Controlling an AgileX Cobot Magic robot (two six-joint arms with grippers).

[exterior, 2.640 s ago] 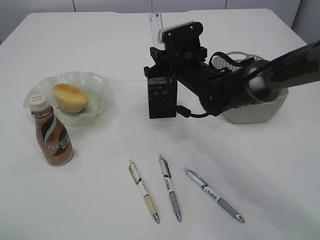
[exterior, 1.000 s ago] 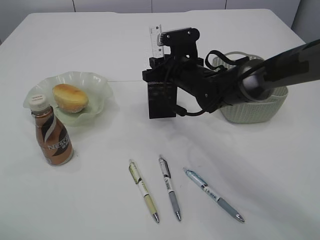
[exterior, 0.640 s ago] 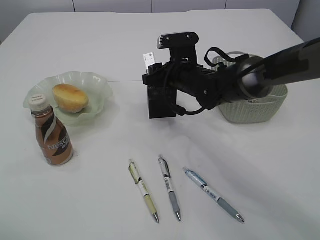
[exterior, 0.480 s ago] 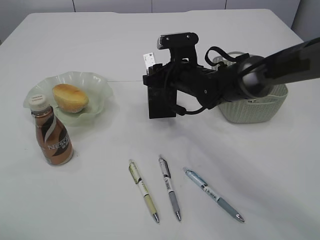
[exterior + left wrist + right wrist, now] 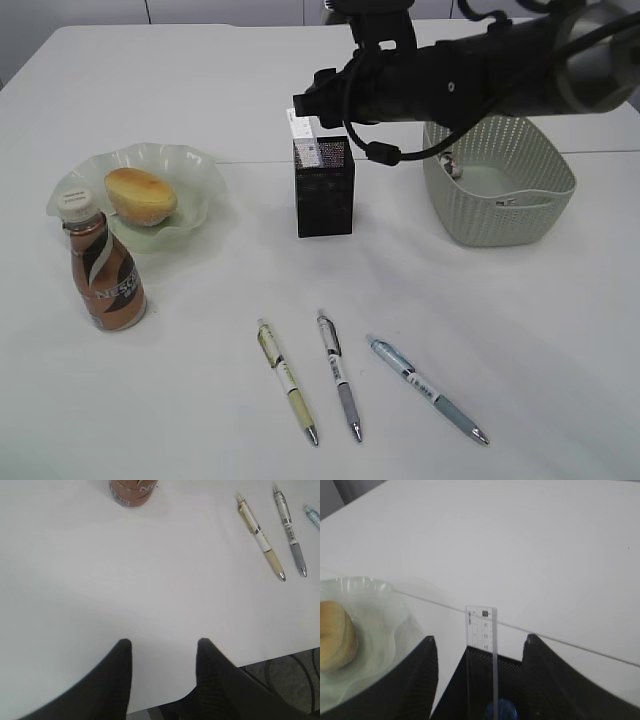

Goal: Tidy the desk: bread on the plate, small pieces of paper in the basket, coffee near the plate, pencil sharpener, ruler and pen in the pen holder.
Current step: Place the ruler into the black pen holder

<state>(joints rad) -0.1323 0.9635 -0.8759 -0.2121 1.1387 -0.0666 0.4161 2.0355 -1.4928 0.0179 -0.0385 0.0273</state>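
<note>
Right gripper [image 5: 479,645]: dark fingers spread wide, gripping nothing. Between them, lower down, clear ruler [image 5: 481,645] standing upright in the square black mesh holder [image 5: 485,680], touching neither finger; something round and blue inside, unidentifiable. Left of the fingers, wavy pale green glass plate [image 5: 375,620] bearing the golden oval bread [image 5: 335,635].

Left gripper [image 5: 162,652]: ribbed black fingers [image 5: 120,665] parted about halfway, empty, above bare white desk [image 5: 100,580]. Ahead, brown coffee [image 5: 132,490] bottle's base; ahead and rightward, slim pens [image 5: 261,536]. In the exterior view, perforated grey-green oval basket [image 5: 500,215] beneath the right arm.
</note>
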